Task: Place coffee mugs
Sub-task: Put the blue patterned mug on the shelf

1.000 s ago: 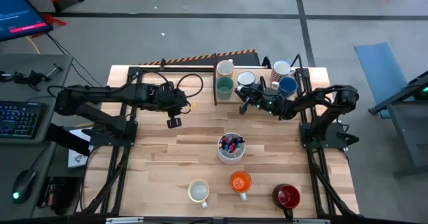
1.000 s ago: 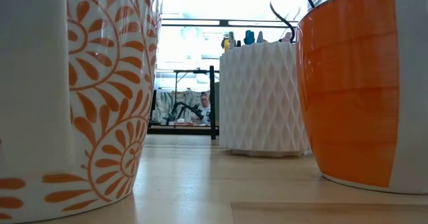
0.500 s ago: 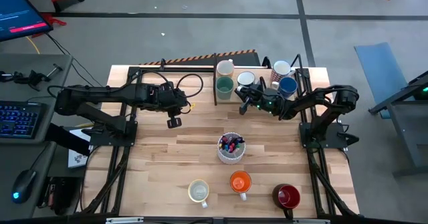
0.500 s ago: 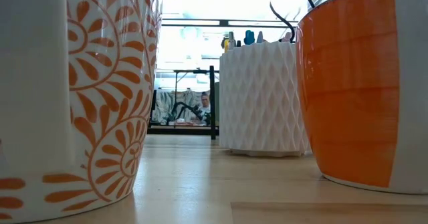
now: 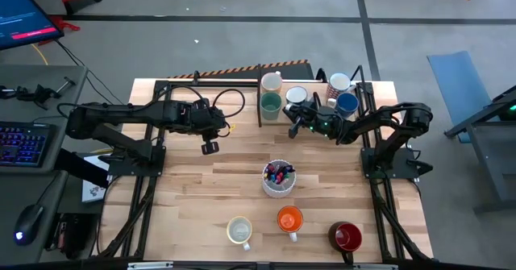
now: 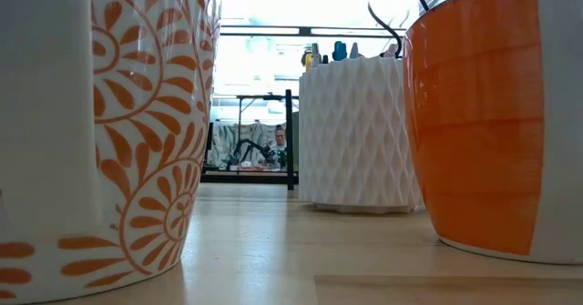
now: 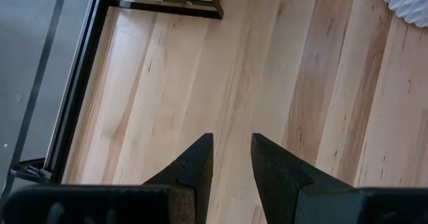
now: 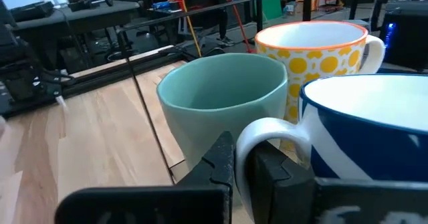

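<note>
The right gripper (image 5: 295, 122) sits at the table's far edge among the clustered mugs, its fingers (image 8: 221, 158) nearly closed around the handle of a blue-and-white mug (image 8: 361, 127), beside the teal mug (image 8: 224, 107). The left gripper (image 7: 231, 154) hangs slightly open and empty over bare table (image 7: 281, 70).

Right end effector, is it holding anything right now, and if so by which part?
The right end effector grips the blue-and-white mug by its handle, fingers either side of the loop. The left end effector holds nothing.
</note>
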Tool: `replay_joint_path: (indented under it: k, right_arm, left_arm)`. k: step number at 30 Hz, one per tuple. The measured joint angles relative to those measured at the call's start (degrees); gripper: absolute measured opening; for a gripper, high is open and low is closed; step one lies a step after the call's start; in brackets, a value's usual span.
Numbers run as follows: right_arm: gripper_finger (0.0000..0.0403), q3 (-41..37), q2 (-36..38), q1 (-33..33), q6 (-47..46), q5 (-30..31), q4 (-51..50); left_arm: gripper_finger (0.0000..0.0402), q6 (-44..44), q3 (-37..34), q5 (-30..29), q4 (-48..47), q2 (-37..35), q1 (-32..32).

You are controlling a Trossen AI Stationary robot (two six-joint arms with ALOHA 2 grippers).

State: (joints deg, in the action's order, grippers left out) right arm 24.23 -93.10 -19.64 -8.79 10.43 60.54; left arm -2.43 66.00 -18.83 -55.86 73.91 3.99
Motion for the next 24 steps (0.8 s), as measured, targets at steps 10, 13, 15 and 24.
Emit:
replay_joint_path:
  k: [10, 13, 15, 24]
  right_arm:
    - [0.0092, 0.0, 0.1, 0.0, 0.3, 0.0, 0.3]
    - [0.0101, 0.0, 0.1, 0.0, 0.2, 0.0, 0.3]
    - [0.0102, 0.0, 0.1, 0.2, 0.0, -0.1, 0.2]
    - [0.0103, 0.0, 0.1, 0.2, -1.6, 0.4, -2.3]
  left_arm:
    - [0.0090, -0.5, 0.0, 0.0, 0.0, 0.0, 0.0]
    - [0.0090, -0.5, 0.0, 0.0, 0.0, 0.0, 0.0]
    - [0.0090, -0.6, 0.0, 0.0, 0.0, 0.0, 0.0]
    - [0.0090, -1.9, 0.0, 0.0, 0.0, 0.0, 0.0]
